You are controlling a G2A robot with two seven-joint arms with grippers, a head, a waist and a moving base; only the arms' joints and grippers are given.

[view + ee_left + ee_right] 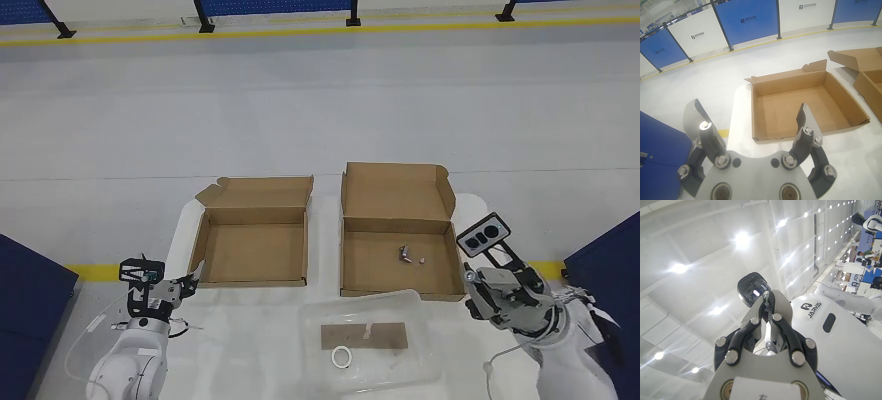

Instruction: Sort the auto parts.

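Left end effector [750,104] gapes empty near cardboard box [791,81]; right end effector [765,295] pinches small metal part [766,293]. Likely light, rigid, slippery; best gripped mid-body.

The small grey metal part [405,252] and white speck [422,262] in the open brown cardboard box [380,275] at my one o'clock are too small to identify; my left wrist view crops that box.
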